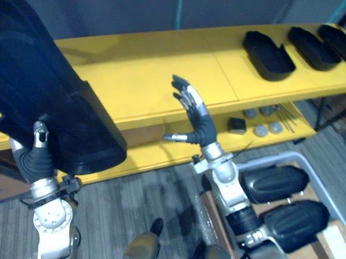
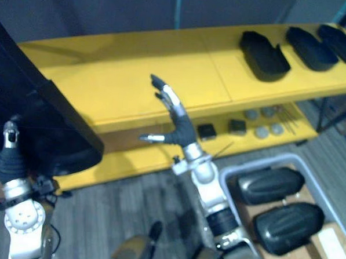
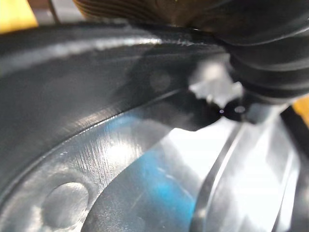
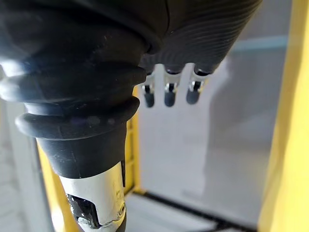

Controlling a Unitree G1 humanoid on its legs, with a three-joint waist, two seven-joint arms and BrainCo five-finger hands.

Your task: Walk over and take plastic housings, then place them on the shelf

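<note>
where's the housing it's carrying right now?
Far left of the eye views: the black housing is gripped in the left hand, raised in front of the left end of the yellow shelf, away from the three housings at its right end.

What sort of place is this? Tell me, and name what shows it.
Likely a factory or workshop parts station: a long yellow shelf carrying black plastic housings, small parts on its lower level, and a grey bin holding more housings.

One big black housing (image 1: 52, 100) is raised, tilted, at 9 o'clock. Three black housings (image 1: 268, 54) lie on the yellow shelf (image 1: 152, 76) at 1 o'clock, and two more housings (image 1: 274, 182) sit at 4 o'clock.
</note>
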